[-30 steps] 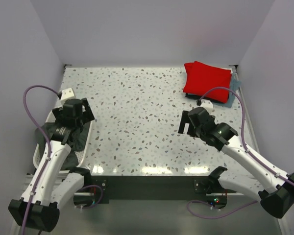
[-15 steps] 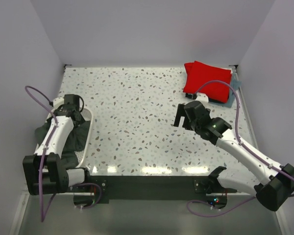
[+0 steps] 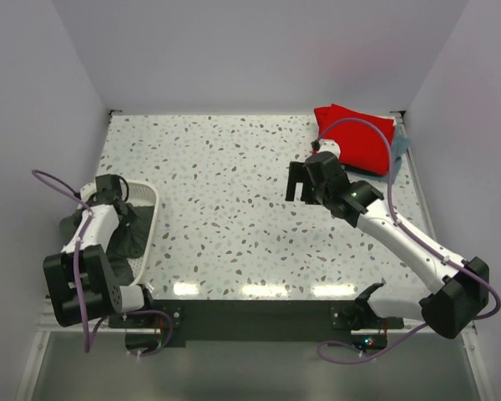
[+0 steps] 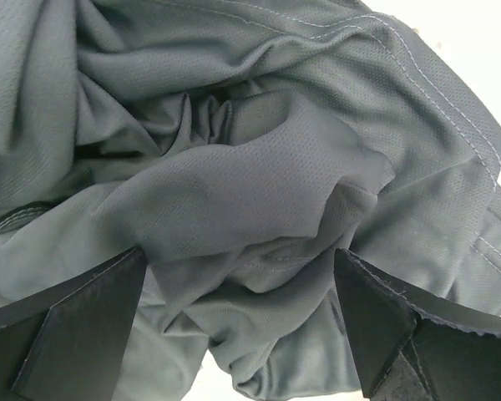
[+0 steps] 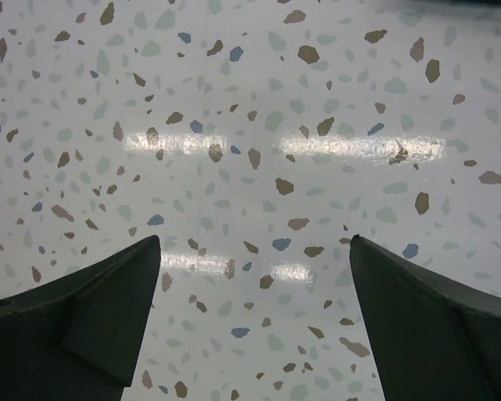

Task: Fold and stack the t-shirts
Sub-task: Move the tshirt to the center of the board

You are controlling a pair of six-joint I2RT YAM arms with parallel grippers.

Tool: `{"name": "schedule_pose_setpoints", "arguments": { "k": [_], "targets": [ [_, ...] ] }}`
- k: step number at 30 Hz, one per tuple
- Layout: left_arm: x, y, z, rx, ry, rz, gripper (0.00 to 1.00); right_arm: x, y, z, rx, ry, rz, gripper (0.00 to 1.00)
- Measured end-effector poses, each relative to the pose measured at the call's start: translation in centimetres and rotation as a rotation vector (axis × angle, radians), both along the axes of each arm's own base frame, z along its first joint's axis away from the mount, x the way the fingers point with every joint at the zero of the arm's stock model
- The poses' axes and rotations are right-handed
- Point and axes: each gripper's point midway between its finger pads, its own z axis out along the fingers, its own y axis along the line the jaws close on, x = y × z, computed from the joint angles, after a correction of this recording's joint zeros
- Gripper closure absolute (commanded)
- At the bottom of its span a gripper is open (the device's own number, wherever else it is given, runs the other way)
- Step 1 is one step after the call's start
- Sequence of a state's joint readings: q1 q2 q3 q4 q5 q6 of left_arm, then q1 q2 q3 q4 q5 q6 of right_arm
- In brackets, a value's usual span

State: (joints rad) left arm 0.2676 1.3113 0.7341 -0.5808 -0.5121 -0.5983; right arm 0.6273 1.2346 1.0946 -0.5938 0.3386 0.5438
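Observation:
The dark grey t-shirt [image 3: 132,238] lies crumpled in a white basket [image 3: 151,203] at the table's left edge. In the left wrist view the shirt [image 4: 234,167] fills the frame in loose folds. My left gripper [image 3: 114,209] points down into the basket, open, with its fingers [image 4: 75,326] on either side of a fold of the cloth [image 4: 242,317]. The red t-shirt [image 3: 356,135] lies folded at the back right on the light blue-grey one [image 3: 399,157]. My right gripper [image 3: 301,182] is open and empty over the bare speckled table [image 5: 255,276], left of the red shirt.
The speckled table [image 3: 234,209] has walls at the back and on both sides. A purple cable [image 3: 363,125] from the right arm loops over the red shirt. A small white part of my left arm sits by the basket's back rim.
My left gripper has swung left and down into the basket onto the grey shirt. My right gripper has moved toward the back and left, closer to the red shirt.

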Motion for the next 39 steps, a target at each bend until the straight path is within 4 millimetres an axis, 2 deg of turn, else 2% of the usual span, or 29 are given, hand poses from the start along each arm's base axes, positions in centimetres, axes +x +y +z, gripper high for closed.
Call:
{"name": "schedule_pose_setpoints", "arguments": {
  "k": [8, 10, 11, 12, 15, 16, 18, 20, 22, 23, 25, 26, 30, 33, 36, 39],
  "targets": [
    [0.5, 0.8, -1.8, -0.006, 0.02, 0.008, 0.01, 0.2, 0.5, 0.1, 0.004, 0.007, 0.038, 0.01],
    [0.5, 0.9, -2.5, -0.014, 0.037, 0.012, 0.1, 0.2, 0.5, 0.1, 0.005, 0.008, 0.04, 0.01],
    [0.5, 0.9, -2.7, -0.016, 0.042, 0.007, 0.2, 0.2, 0.4, 0.1, 0.006, 0.008, 0.038, 0.01],
    [0.7, 0.9, -2.7, -0.017, 0.039, -0.001, 0.24, 0.2, 0.4, 0.0, 0.005, 0.008, 0.037, 0.01],
    [1.1, 0.9, -2.6, -0.015, 0.032, -0.028, 0.35, 0.3, 0.2, 0.0, 0.005, 0.009, 0.032, 0.01],
    [1.1, 1.0, -2.6, -0.012, 0.03, -0.033, 0.35, 0.3, 0.2, 0.0, 0.006, 0.008, 0.029, 0.01],
    [1.1, 0.9, -2.3, -0.008, 0.021, -0.045, 0.44, 0.1, 0.0, -0.1, 0.009, 0.008, 0.025, 0.01],
    [1.2, 0.9, -1.5, 0.0, -0.007, -0.062, 0.52, 0.0, -0.2, -0.2, 0.012, 0.009, 0.019, 0.01],
    [1.6, 0.8, -0.5, 0.005, -0.05, -0.08, 0.68, -0.1, -0.3, -0.2, 0.017, 0.011, 0.013, 0.01],
    [2.0, 0.6, 0.2, 0.003, -0.081, -0.098, 0.8, -0.1, -0.3, -0.3, 0.018, 0.012, 0.012, 0.01],
    [2.7, 0.0, 1.0, -0.017, -0.128, -0.137, 0.91, -0.1, -0.3, -0.4, 0.022, 0.015, 0.007, 0.01],
    [3.2, -0.5, 1.2, -0.04, -0.151, -0.164, 1.0, -0.1, -0.3, -0.4, 0.024, 0.016, 0.005, 0.01],
    [4.7, -3.1, 1.6, -0.158, -0.221, -0.278, 1.0, -0.1, -0.2, -0.4, 0.038, 0.019, -0.008, 0.01],
    [5.7, -4.8, 2.6, -0.231, -0.284, -0.344, 1.0, -0.1, -0.1, -0.5, 0.05, 0.022, -0.018, 0.01],
    [6.9, -5.9, 5.4, -0.259, -0.363, -0.408, 1.0, -0.1, -0.1, -0.8, 0.062, 0.027, -0.03, 0.01],
    [8.6, -6.6, 9.7, -0.251, -0.469, -0.483, 1.0, -0.3, -0.2, -1.5, 0.064, 0.039, -0.041, 0.01]
  ]
}}
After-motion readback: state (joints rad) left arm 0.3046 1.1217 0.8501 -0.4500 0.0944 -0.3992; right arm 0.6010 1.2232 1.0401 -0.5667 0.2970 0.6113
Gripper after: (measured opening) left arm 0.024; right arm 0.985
